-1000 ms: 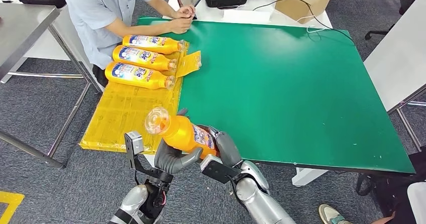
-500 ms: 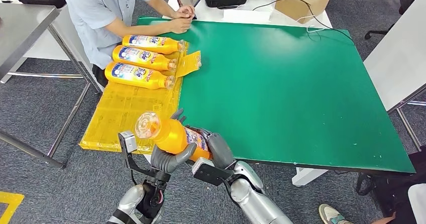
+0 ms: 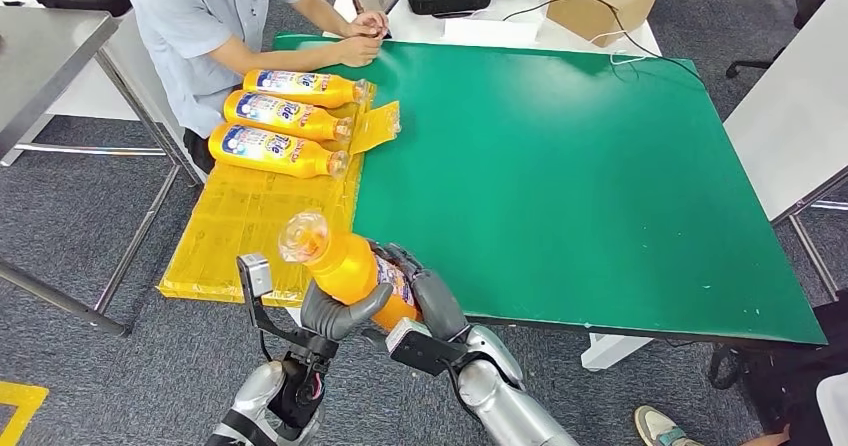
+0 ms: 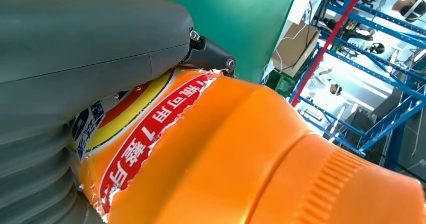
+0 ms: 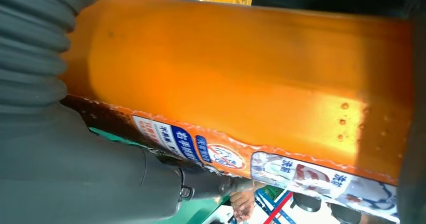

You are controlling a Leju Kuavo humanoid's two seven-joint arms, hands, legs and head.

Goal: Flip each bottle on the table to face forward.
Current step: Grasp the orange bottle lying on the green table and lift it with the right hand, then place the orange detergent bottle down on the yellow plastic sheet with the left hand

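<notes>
Two-handed turn, mid-air: an orange bottle sits between both hands at the near edge of the green table, cap end tilted up and to the robot's left, above the yellow mat. Left hand cups it from below w/ thumb across the body; right hand lies along the lower body near the label. The right hand is open; the left is closed around the bottle.

Risk, as a judgement: the bottle is off the table w/ floor right beneath, so any slack in one hand while the other regrips could let the smooth plastic roll out and drop past the edge. Torn label film under the fingers may also slide.

Farther along the mat, three more bottles lie side by side, labels up, caps toward the green surface. A person sits just behind them, hands resting on the table's far corner. A cardboard box stands beyond on a white table.

Wrist views add what the head view can't: left wrist shows the ragged red-edged label and ribbed cap shoulder; right wrist shows the plain orange back side w/ droplets on it, label strip along one edge.
</notes>
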